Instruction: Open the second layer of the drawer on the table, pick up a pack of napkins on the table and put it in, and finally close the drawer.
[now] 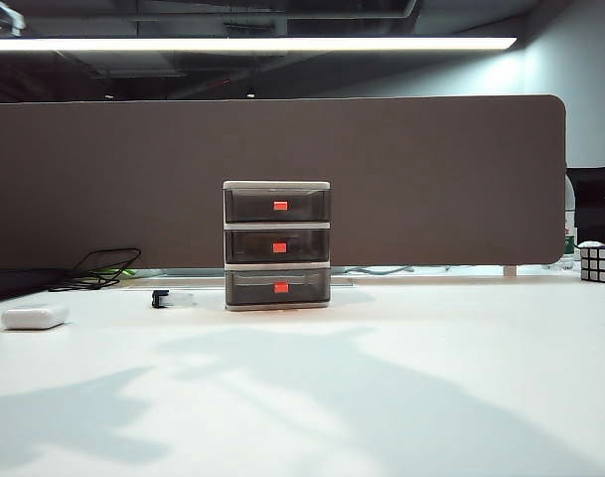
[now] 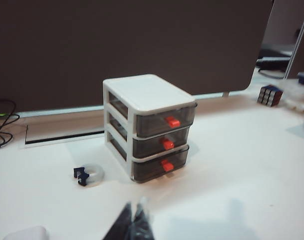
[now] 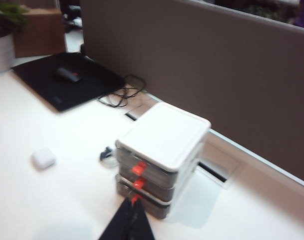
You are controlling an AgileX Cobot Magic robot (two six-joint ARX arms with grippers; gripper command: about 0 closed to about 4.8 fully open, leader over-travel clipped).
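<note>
The drawer [image 1: 276, 245] stands upright near the back of the white table [image 1: 401, 397], just in front of a brown partition panel [image 1: 282, 179], with all three smoky tiers pushed in flush; the second layer [image 1: 276, 245] sits shut between the top and bottom tiers, its red-orange tab [image 1: 279, 246] facing forward. To the cabinet's left on the table lie a small roll of clear tape with a dark clip [image 1: 171, 298] and, farther left, a small white rounded case [image 1: 34, 317]; black cables [image 1: 98, 268] coil by the panel, and a Rubik's cube [image 1: 599, 263] rests at the far right edge. No pack of napkins shows in any view — where it is cannot be told. Only the left gripper's fingertips appear in the exterior view, at the very top-left corner, with shadows on the tabletop. The left gripper [image 2: 132, 225] shows as dark fingertips pressed together, above the table and well apart from the cabinet. The right gripper [image 3: 128, 220] has its dark tips converging to a point, apparently closed with nothing between them, in line with the cabinet's lower front — contact cannot be told through the blur.
</note>
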